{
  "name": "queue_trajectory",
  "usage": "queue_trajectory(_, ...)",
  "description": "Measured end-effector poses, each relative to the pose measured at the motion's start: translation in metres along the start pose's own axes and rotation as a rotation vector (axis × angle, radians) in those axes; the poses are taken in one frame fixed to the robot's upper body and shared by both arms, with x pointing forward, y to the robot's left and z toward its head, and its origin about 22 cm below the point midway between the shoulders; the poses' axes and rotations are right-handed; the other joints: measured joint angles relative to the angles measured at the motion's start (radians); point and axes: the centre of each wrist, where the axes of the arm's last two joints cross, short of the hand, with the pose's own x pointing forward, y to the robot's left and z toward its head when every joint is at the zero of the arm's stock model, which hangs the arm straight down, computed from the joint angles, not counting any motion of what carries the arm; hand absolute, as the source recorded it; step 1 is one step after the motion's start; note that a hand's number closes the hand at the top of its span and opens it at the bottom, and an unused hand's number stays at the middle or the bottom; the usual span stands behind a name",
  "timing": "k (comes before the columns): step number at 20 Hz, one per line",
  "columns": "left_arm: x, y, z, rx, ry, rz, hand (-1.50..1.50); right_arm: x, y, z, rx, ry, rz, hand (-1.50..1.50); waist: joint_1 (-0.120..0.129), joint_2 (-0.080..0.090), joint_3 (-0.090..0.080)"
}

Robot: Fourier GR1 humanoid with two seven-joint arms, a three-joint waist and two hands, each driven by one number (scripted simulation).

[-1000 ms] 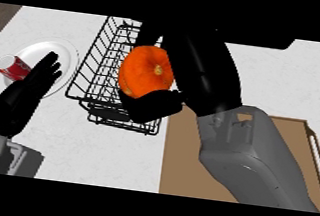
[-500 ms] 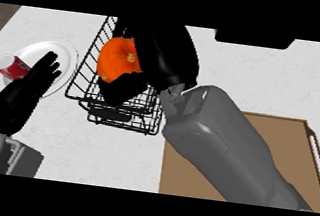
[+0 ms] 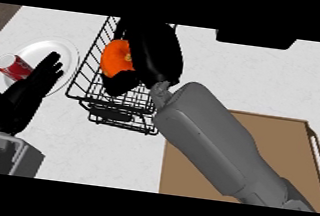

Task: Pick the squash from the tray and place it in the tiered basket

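— Since the earlier frame, what is changing?

— Compared with half a second ago, the right hand (image 3: 155, 54) is sitting a little further to the left and deeper over the tiered basket (image 3: 84, 88), and the squash (image 3: 118, 59) is moving with it. The grey right forearm (image 3: 217, 147) is crossing the view from the lower right up to the basket.

— How is that hand standing now?

— Its black fingers are curling around the squash from the right side, and the thumb is coming under it at the lower left. So the hand is closed round the squash and is holding it. Part of the squash is hiding behind the fingers.

— And how is the squash looking?

— It is bright orange and rounded, with a small yellow mark near its top. Only its left part is showing.

— Where is it lying relative to the hand?

— It is sitting inside the curl, to the left of the palm, within the black wire frame of the basket. I cannot tell if it is touching the wires.

— What about the other hand?

— The left hand (image 3: 19, 98) is resting at the left edge, fingers straight and pointing up, holding nothing. Behind its fingertips a white plate (image 3: 51, 49) is lying with a red can (image 3: 13, 66) on it. The brown tray (image 3: 314, 149) is lying at the lower right, partly under the forearm.
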Motion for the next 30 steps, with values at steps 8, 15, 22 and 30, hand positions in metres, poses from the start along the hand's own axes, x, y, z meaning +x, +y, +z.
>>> queue_trajectory(8, 0.0, -0.001, 0.0, -0.013, 0.014, 0.01, 0.0, -0.007, 0.016, -0.016, -0.134, -0.005, -0.084, -1.5, 0.014, 0.004, -0.003)
queue_trajectory(15, -0.001, -0.001, -0.001, -0.014, 0.011, 0.008, 0.0, -0.005, 0.025, -0.029, -0.15, -0.018, -0.099, -1.5, 0.017, 0.004, -0.004)
queue_trajectory(22, -0.001, -0.005, -0.001, -0.02, 0.013, 0.008, 0.0, 0.0, 0.011, -0.038, -0.215, 0.026, -0.306, -1.5, 0.022, 0.006, -0.004)
queue_trajectory(30, -0.003, -0.001, 0.003, -0.002, 0.026, 0.017, 0.0, -0.012, -0.018, -0.043, -0.327, 0.09, -0.626, -1.5, 0.003, 0.004, -0.005)
